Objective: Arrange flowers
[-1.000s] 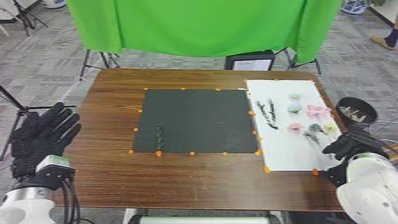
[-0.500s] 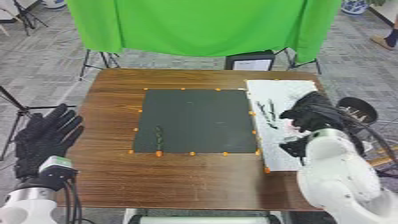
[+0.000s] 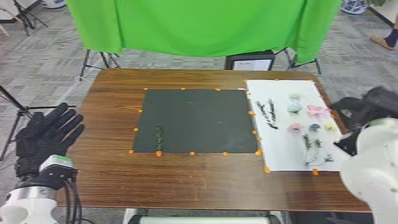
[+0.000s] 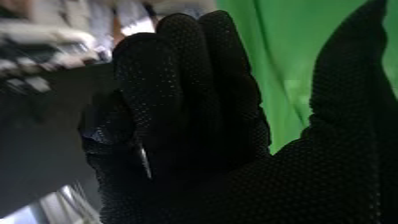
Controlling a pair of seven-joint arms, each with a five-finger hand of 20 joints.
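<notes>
Grey floor: spreads past the table's edges, far ahead of the right hand.
Green cloth: hangs well ahead of that hand and off to its left.
Brown table: reaches leftward from beneath the right arm.
Dark mat: well to the hand's left; probably where the arrangement grows.
White sheet: nearer, just left of the hand.
Left hand: open, fingers straight, nothing in it, across the table from the other.
Right hand: partly open, fingers curled, no hold on anything to be made out. Fetching a piece looks like the step; it does best to descend over one stem, pinch low, spare the petals, lift straight, then lower gently onto the mat.
Dark twigs: left of the hand, beyond the flowers.
Green sprig: on the mat, far left.
Large pink flower: just left of the hand.
Yellow flower: left and closer to the robot, easily knocked.
</notes>
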